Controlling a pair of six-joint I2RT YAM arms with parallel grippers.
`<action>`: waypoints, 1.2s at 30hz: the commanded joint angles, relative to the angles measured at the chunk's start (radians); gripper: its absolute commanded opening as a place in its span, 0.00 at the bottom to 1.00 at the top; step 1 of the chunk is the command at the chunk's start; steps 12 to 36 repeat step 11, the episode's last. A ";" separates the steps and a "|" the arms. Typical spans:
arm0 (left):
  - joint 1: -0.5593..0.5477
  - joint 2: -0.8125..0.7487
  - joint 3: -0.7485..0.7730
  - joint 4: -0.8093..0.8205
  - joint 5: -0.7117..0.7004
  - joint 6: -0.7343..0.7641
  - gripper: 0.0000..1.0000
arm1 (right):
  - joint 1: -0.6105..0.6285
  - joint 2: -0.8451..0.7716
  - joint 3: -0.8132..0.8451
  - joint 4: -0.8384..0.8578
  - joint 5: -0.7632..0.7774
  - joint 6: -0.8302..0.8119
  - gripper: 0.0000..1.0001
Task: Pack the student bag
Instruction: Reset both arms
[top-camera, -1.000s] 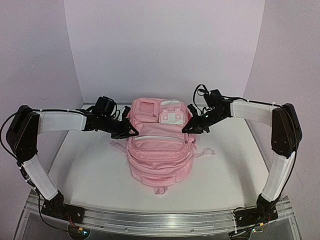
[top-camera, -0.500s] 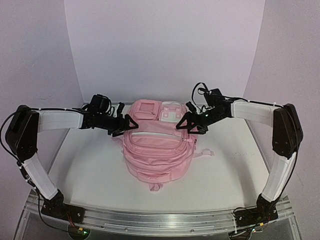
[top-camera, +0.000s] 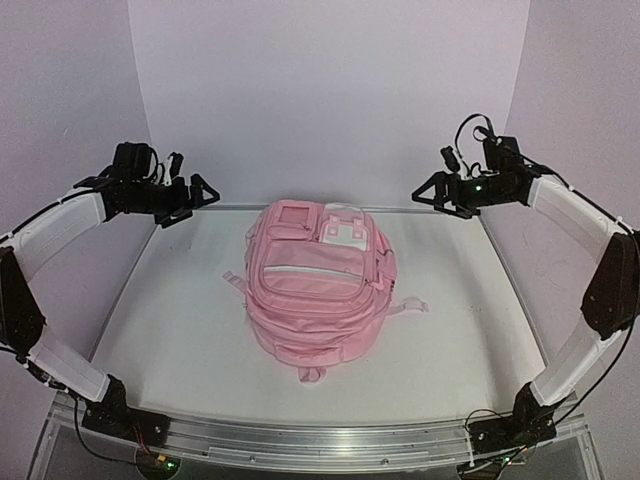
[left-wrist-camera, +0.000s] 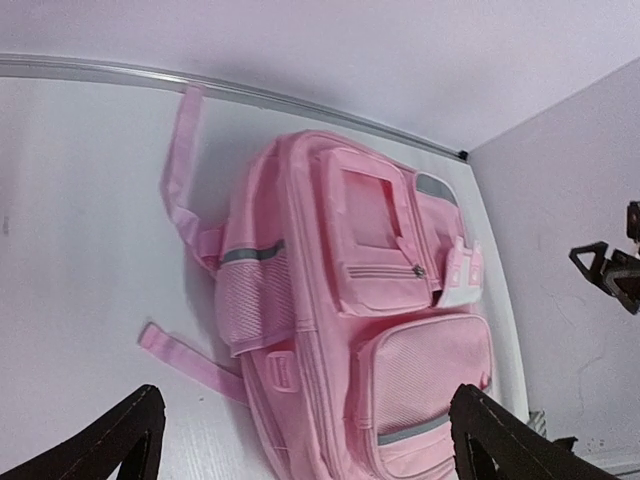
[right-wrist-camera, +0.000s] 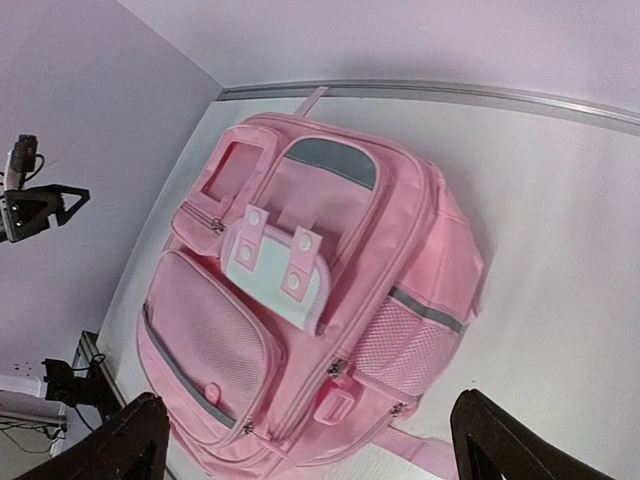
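Note:
The student bag (top-camera: 318, 290), a large pink backpack with zip pockets and a white snap flap (right-wrist-camera: 275, 270), lies flat in the middle of the white table. Its straps trail out at the sides. My left gripper (top-camera: 197, 203) hangs open high above the table's far left, well clear of the bag. My right gripper (top-camera: 425, 193) hangs open at the far right, also apart from it. The left wrist view looks down on the bag (left-wrist-camera: 350, 320) between wide dark fingers (left-wrist-camera: 130, 435). The right wrist view shows the bag (right-wrist-camera: 310, 300) far below the spread fingers (right-wrist-camera: 490, 440). Nothing is held.
A pale back wall and side walls close in the white table (top-camera: 180, 340). An aluminium rail (top-camera: 320, 440) runs along the near edge by the arm bases. A loose pink strap (left-wrist-camera: 185, 150) reaches toward the back wall.
Both grippers were shut at the bag's upper sides. They have opened, let go, and risen up and outward toward the side walls. The bag has settled flat.

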 joint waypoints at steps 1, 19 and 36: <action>0.024 -0.093 -0.060 -0.061 -0.116 -0.027 1.00 | -0.043 -0.056 -0.090 -0.067 0.081 -0.093 0.98; 0.026 -0.087 -0.184 -0.009 -0.154 -0.045 1.00 | -0.076 -0.068 -0.169 -0.064 0.086 -0.116 0.98; 0.026 -0.087 -0.184 -0.009 -0.154 -0.045 1.00 | -0.076 -0.068 -0.169 -0.064 0.086 -0.116 0.98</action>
